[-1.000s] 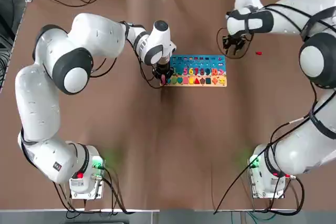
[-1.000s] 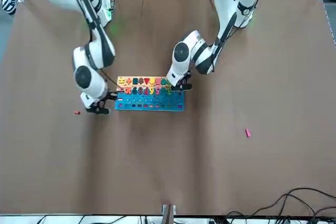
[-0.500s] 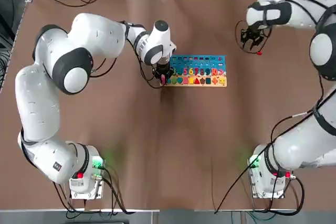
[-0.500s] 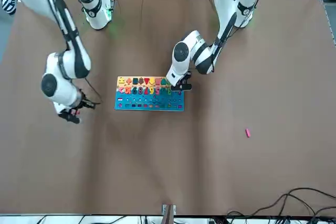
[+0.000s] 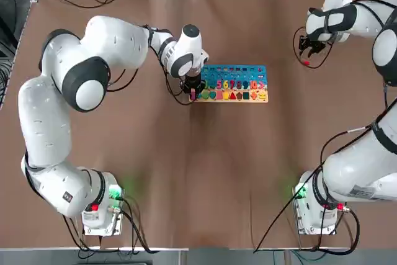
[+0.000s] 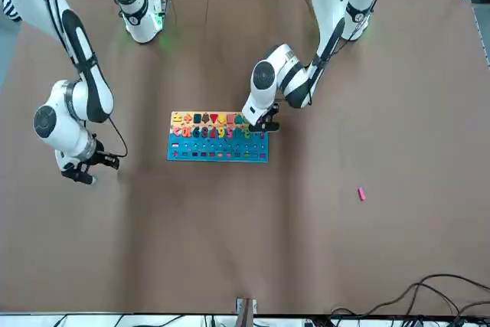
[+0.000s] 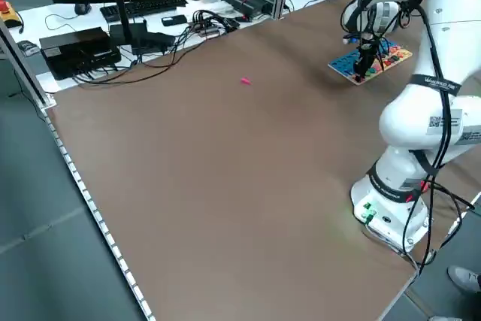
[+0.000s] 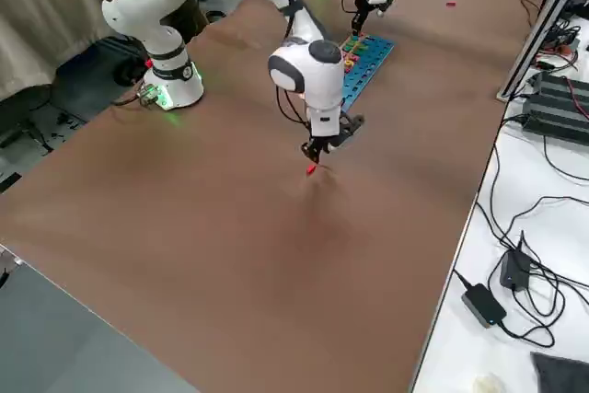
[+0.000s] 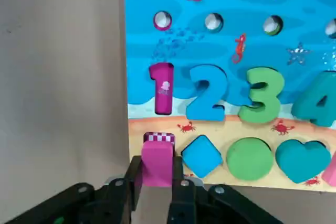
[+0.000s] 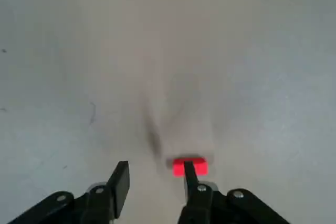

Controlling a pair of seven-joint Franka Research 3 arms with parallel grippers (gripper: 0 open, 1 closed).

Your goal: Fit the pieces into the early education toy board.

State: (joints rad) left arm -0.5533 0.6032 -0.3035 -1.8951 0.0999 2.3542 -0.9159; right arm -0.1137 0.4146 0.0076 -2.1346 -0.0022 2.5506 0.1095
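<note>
Top view: left end effector (image 5: 193, 90) clenched on a pink piece (image 9: 157, 156) at the board's (image 5: 234, 82) 9 o'clock edge; right end effector (image 10: 155, 182), spread apart, hovers over a red piece (image 10: 189, 166), half hidden.

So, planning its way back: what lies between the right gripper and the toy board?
Only bare tabletop in the top view between right gripper and toy board.

White rounded arm links, dark grey joint bands, black cables, green base lights, black end effector fingers.
</note>
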